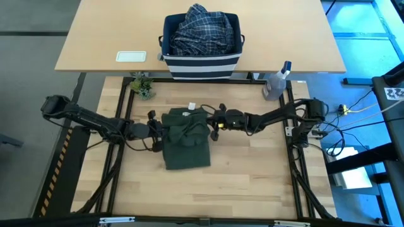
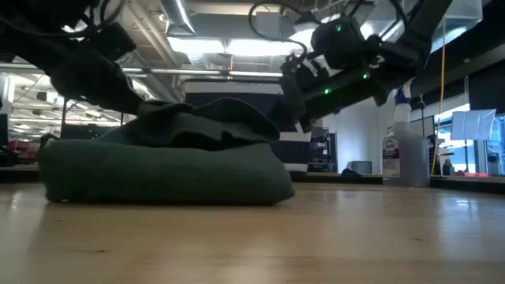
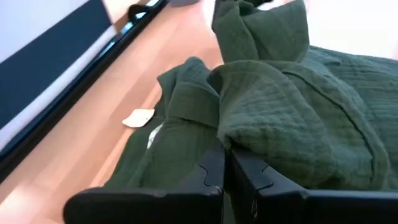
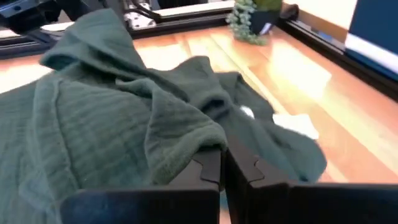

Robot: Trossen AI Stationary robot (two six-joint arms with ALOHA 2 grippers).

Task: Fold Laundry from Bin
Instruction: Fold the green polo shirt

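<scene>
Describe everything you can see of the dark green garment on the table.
The dark olive-green garment is soft cloth with a fine crinkled weave. It lies folded in a rough rectangle on the wooden table, its upper end bunched into raised folds. A small white tag shows at its top edge. The left hand and right hand, both shut, pinch its two sides.

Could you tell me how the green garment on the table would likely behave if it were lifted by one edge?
The green garment would probably droop limply, since it lies in soft rumpled folds. It looks light, and its folded layers would likely slide apart.
</scene>
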